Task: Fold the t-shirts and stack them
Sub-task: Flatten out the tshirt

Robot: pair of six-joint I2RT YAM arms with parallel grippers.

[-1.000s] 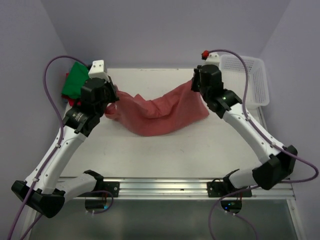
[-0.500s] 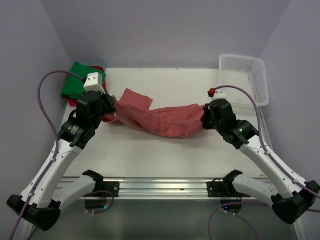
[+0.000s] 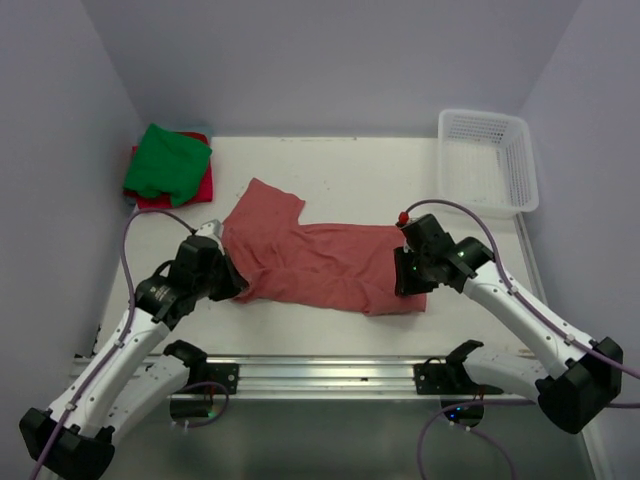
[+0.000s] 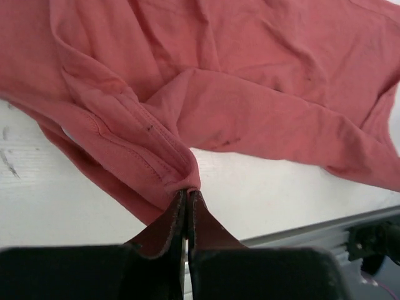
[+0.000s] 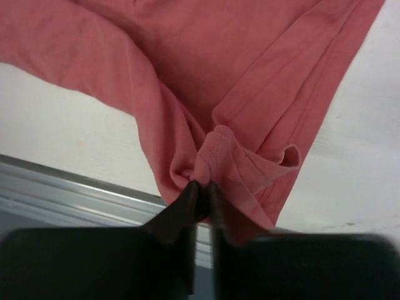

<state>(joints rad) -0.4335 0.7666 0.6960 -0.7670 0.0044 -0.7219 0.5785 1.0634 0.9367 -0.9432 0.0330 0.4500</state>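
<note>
- My left claw (image 4: 187,191) is pinched tight on a stitched hem fold of the large faded brick-red cloth t-shirt (image 4: 250,94). Its fingers almost meet through the cloth, low over the white table (image 4: 37,212).
- My right claw (image 5: 201,185) is just as narrow, nipped on a bunched lump of that same tee's edge, close to the table's near rail.
- From overhead I see the brick-red tee lying spread on the near half of the table, stretched between the two claws, with one sleeve pointing toward the far side.
- The bright green cloth t-shirt (image 3: 165,160) sits folded on top of the bright red-pink cloth t-shirt (image 3: 198,188) at the far left corner, well apart from both claws.
- A white plastic mesh basket (image 3: 483,115) stands at the far right corner.
- A second ago the tee sagged in the air between my raised claws toward the far side. Now it is down flat and nearer me, and both arms are low.
</note>
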